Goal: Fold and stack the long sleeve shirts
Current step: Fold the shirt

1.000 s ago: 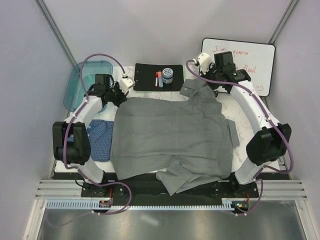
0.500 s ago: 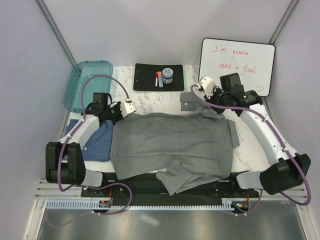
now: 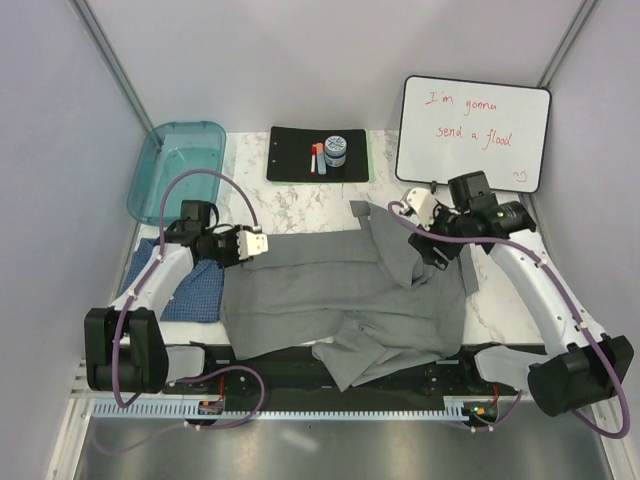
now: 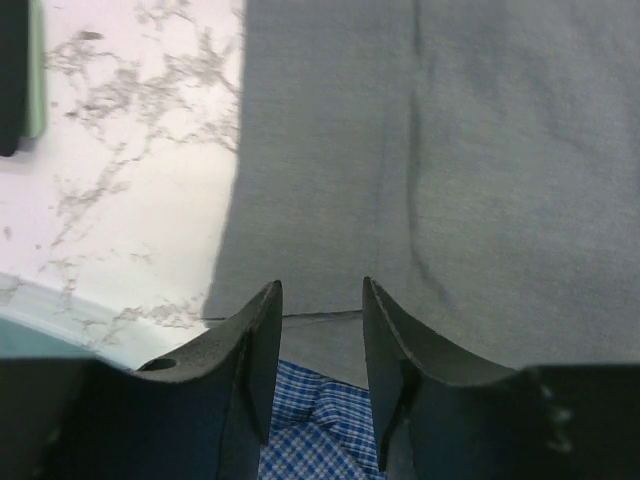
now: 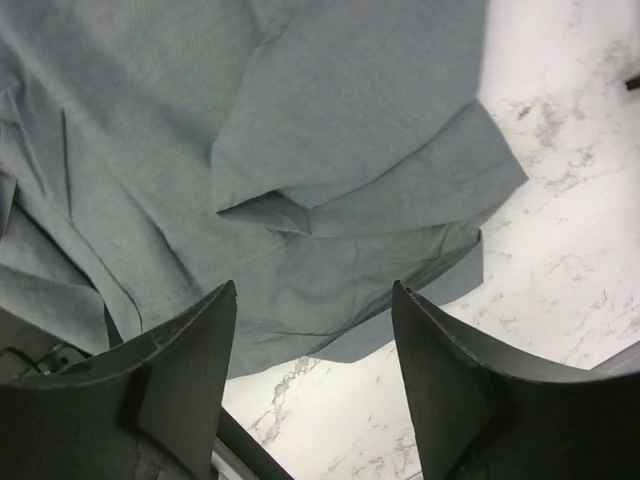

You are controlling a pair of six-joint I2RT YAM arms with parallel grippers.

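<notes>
A plain grey collared cloth shirt (image 3: 340, 290) lies across the middle of the white marble-patterned table (image 3: 300, 205), folded over on itself and rumpled, reaching from left of centre to near the right edge, with one part draped over the near edge. A blue fine-check cloth shirt (image 3: 200, 290) lies by the table's left edge, its right side tucked under the grey shirt. The left gripper (image 3: 258, 246) sits low at the grey shirt's far left corner; in the left wrist view its 2 dark fingers (image 4: 250, 350) stand apart with nothing between them, the grey shirt's (image 4: 450, 150) edge just ahead and the blue check cloth (image 4: 320, 430) showing in the gap. The right gripper (image 3: 432, 250) hangs over the grey shirt's far right part; in the right wrist view its fingers (image 5: 190, 350) are spread wide and hold nothing, above overlapping grey folds (image 5: 330, 120) and bare table (image 5: 560, 200). A teal plastic tray (image 3: 150, 180) sits at the far left corner, a black clipboard (image 3: 290, 150) carrying a small jar (image 3: 336, 151) and a red-capped marker (image 3: 316, 158) lies at the far edge, and a whiteboard (image 3: 470, 135) with red handwriting stands at the far right corner.
</notes>
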